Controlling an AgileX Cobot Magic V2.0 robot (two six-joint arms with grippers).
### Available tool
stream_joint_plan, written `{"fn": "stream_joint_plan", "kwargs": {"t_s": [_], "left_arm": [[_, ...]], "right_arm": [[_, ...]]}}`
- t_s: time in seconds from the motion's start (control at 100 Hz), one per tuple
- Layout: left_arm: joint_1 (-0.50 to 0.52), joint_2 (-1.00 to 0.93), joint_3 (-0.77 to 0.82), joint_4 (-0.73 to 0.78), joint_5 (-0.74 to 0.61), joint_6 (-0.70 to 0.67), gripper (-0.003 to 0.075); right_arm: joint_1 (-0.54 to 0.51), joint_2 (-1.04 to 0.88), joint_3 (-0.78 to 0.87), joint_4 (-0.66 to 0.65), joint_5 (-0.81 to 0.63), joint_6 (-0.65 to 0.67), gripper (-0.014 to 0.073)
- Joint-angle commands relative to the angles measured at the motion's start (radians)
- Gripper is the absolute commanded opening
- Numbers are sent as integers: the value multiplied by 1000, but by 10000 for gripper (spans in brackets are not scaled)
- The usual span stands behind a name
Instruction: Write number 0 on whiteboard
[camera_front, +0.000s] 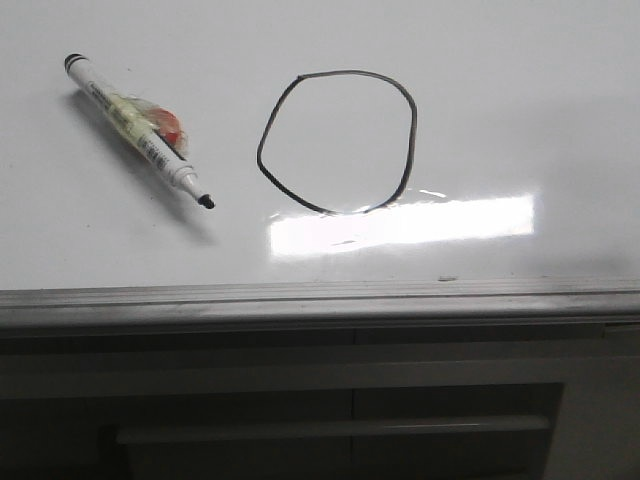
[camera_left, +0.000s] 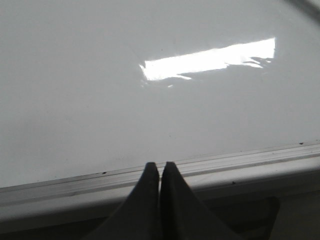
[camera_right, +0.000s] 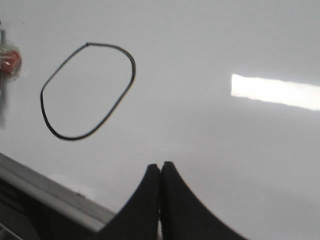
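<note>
Already the number 0 (camera_front: 338, 142) stands closed on the whiteboard (camera_front: 500, 100), a thin black loop with slightly angular corners, its lower edge just touching the bright glare patch (camera_front: 400, 224). From these views I judge the writing done, so what remains to me is little more than keeping clear of the board.

Neither of my arms shows in the front view. My left end effector (camera_left: 160, 167) has its fingers pressed together with nothing between them, and it sits over the grey edge rail (camera_left: 150, 175) at the near side of the board; from that wrist only bare white surface and glare are in sight, no ink at all. My right end effector (camera_right: 160, 167) is likewise closed on nothing, and the loop lies ahead of it and off to one side, well apart from the fingertips. So my right arm is the one facing the figure, and I take it to be the nearer.

The marker (camera_front: 138, 128) lies uncapped on the board to the left of the loop, near it but apart. Its long axis runs diagonally, the black tip (camera_front: 206, 202) toward the near rail and the butt end away. Should it need picking up, its place on the left would favour my left arm.
</note>
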Motion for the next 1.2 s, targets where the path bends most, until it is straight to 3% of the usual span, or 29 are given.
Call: {"fn": "stream_joint_plan", "kwargs": {"t_s": [0.0, 0.29, 0.41, 0.61, 1.19], "left_arm": [[3, -27, 31, -5, -46, -9, -20], [3, -27, 31, -5, -46, -9, -20], [3, -27, 31, -5, -46, -9, -20], [3, -27, 31, -5, -46, -9, -20], [4, -27, 31, -7, -46, -9, -20]], "right_arm": [[-30, -32, 60, -55, -145, 65, -69], [-110, -307, 238, -78, 7, 65, -69], [-154, -468, 234, -80, 218, 65, -69], [-261, -680, 234, -81, 430, 63, -69], [-285, -673, 234, -81, 450, 56, -69]]}}
